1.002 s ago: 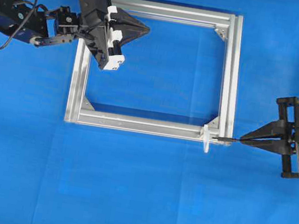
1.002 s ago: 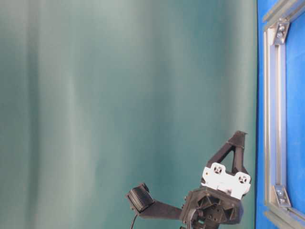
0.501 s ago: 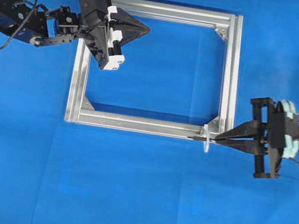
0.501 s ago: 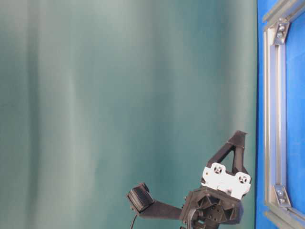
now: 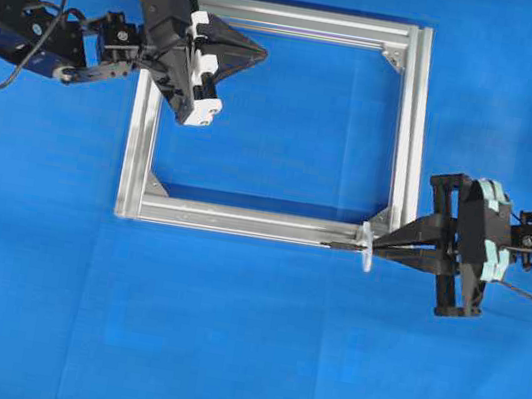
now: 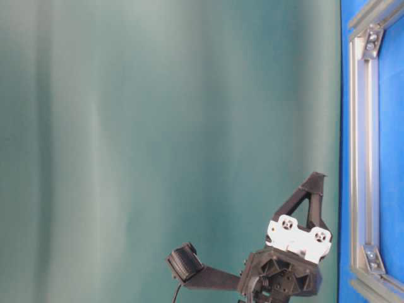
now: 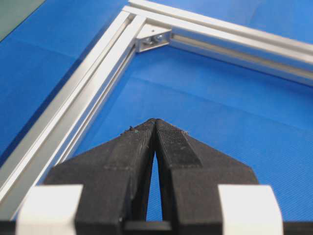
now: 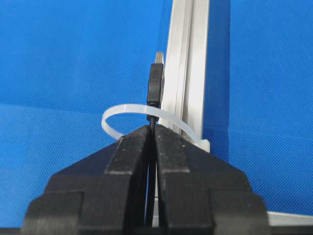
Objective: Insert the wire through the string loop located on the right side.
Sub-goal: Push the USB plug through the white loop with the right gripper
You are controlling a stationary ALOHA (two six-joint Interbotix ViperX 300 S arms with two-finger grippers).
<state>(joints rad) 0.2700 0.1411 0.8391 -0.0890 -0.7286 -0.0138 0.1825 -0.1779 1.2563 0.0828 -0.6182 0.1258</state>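
Observation:
The wire's black plug [image 8: 155, 85] sticks out ahead of my right gripper [image 8: 152, 128], which is shut on the thin cable just behind it. The whitish string loop [image 8: 178, 125] arches over the cable at the fingertips, so the plug lies past the loop. From overhead, the plug [image 5: 340, 243] lies on the silver frame's near rail, left of the loop [image 5: 368, 248], with the right gripper [image 5: 378, 248] touching the loop from the right. My left gripper [image 5: 264, 54] hovers shut and empty over the frame's far left corner, and its tips [image 7: 155, 121] are pressed together.
The silver aluminium frame [image 5: 139, 139] lies on the blue cloth, with triangular brackets in its corners [image 7: 152, 38]. In the table-level view the left gripper [image 6: 314, 183] hangs above the frame [image 6: 356, 158]. Open blue cloth spreads in front of the frame.
My right gripper has moved left with the wire, carrying the plug from just right of the loop through it and onto the near rail. The left arm has not moved.

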